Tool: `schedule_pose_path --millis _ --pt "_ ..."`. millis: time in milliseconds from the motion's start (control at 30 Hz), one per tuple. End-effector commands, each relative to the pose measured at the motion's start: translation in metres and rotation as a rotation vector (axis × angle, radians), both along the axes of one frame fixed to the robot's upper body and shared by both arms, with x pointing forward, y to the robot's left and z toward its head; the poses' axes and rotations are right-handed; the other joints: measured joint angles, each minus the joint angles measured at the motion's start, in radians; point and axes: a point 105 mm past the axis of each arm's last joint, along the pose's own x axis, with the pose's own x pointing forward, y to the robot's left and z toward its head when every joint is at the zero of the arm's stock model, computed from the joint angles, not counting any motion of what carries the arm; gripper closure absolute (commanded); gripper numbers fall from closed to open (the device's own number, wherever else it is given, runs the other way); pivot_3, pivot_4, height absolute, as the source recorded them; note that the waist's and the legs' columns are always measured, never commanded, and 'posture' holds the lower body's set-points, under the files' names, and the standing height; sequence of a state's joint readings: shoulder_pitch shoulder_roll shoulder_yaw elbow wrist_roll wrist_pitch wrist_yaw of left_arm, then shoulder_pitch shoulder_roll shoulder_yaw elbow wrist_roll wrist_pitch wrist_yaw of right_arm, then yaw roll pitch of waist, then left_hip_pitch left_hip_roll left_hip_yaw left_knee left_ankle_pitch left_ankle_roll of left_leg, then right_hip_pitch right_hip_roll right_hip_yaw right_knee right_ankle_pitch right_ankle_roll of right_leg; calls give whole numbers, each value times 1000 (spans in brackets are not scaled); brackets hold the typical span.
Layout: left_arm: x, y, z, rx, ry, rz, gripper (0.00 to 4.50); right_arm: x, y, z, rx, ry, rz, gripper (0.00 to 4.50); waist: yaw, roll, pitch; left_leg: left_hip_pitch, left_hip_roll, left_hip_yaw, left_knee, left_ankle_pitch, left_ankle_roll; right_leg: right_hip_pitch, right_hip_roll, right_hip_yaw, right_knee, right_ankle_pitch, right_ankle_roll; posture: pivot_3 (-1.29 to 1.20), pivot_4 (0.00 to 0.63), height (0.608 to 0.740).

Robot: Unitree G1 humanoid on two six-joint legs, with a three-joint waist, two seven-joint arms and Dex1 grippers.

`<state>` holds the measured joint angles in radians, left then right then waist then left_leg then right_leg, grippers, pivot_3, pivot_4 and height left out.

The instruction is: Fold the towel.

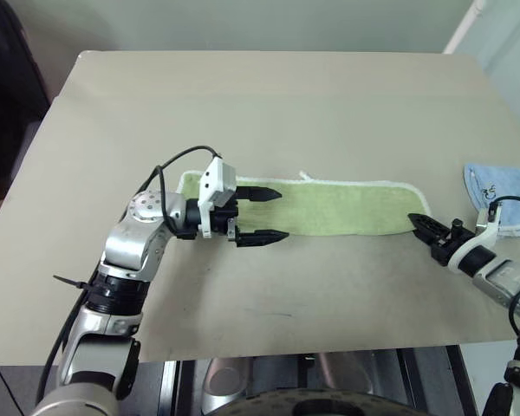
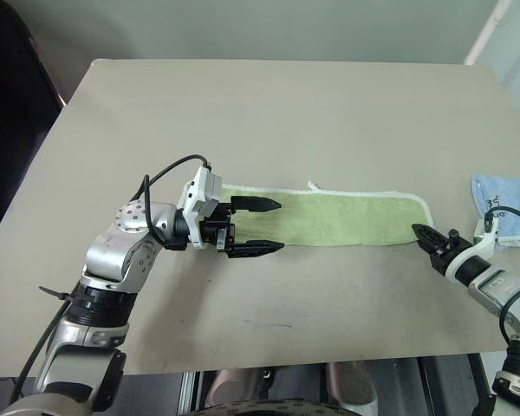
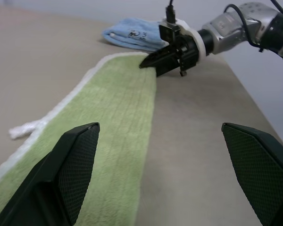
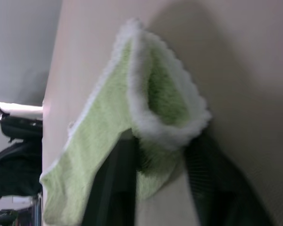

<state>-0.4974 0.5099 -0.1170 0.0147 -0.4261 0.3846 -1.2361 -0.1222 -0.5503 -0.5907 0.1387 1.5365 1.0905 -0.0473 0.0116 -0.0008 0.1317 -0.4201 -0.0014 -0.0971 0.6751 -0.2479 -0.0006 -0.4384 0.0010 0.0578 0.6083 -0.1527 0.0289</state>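
The towel [image 1: 347, 208], a long light green strip with white edging, lies flat across the middle of the tan table [image 1: 269, 104]. My left gripper [image 1: 282, 215] is open, pointing along the towel just above its left part, one finger over the cloth and one past its near edge. At the towel's right end, my right gripper [image 1: 419, 224] is shut on the near corner. In the right wrist view that corner of the towel [image 4: 165, 94] bunches up between the two dark fingers [image 4: 113, 183]. The left wrist view shows the towel [image 3: 118, 108] running away to the right gripper [image 3: 153, 61].
A smaller light blue cloth [image 1: 503, 195] with a dark print lies at the table's right edge, just beyond the right gripper. A short white thread [image 1: 305, 176] sticks out from the towel's far edge. Both arms reach in from the table's near side.
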Motion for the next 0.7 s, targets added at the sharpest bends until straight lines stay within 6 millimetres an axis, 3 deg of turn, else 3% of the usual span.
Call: schedule_pose_path --millis 33,167,500,700 --pt "2 -8 10 -17 -51 -27 0 -1 -7 -1 5 -9 -60 4463 -1 -2 -1 0 0 0 1 0 0 1 0 0 -1 0 1 0 150 740" --pt "4 -10 9 -25 -51 -21 0 -9 -16 3 7 -26 -102 4463 1 -1 -1 0 -2 0 4 -2 3 2 -2 1 -1 1 3 0 150 740" --pt "5 -20 9 -58 -54 -16 0 -40 -64 21 -51 -79 -264 4463 37 1 -1 -4 -8 2 7 -10 10 2 -9 0 0 -6 5 0 150 740" --pt "5 -20 10 -62 -58 -15 0 -45 -68 22 -60 -78 -272 4463 33 1 -2 -2 -7 5 7 -17 4 1 -9 0 0 -7 11 0 150 740"
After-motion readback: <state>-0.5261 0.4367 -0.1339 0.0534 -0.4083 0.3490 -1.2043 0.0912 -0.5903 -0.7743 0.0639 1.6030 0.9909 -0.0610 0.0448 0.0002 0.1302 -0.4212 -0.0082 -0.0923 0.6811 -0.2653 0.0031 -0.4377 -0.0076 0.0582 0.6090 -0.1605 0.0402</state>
